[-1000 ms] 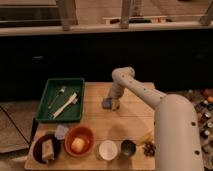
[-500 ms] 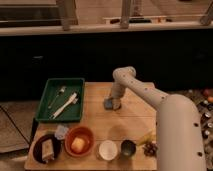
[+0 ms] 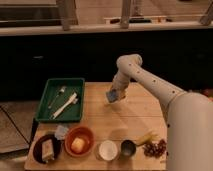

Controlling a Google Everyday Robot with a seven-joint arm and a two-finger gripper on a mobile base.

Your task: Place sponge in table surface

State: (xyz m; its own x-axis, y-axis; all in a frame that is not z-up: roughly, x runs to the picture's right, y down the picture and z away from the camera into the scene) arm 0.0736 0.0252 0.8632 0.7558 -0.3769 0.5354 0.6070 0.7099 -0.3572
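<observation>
Blue, small and tilted, the sponge (image 3: 113, 97) is pinched in the white arm's gripper (image 3: 115, 93). Both hang just above the wooden tabletop (image 3: 137, 122), near the green plastic tray (image 3: 47, 114).

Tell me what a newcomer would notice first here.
The big white arm reaches in from the right, its gripper low over the wooden table, a bluish sponge at its tip. Next, the green tray holding utensils at left, and the orange bowl near the front edge.
</observation>
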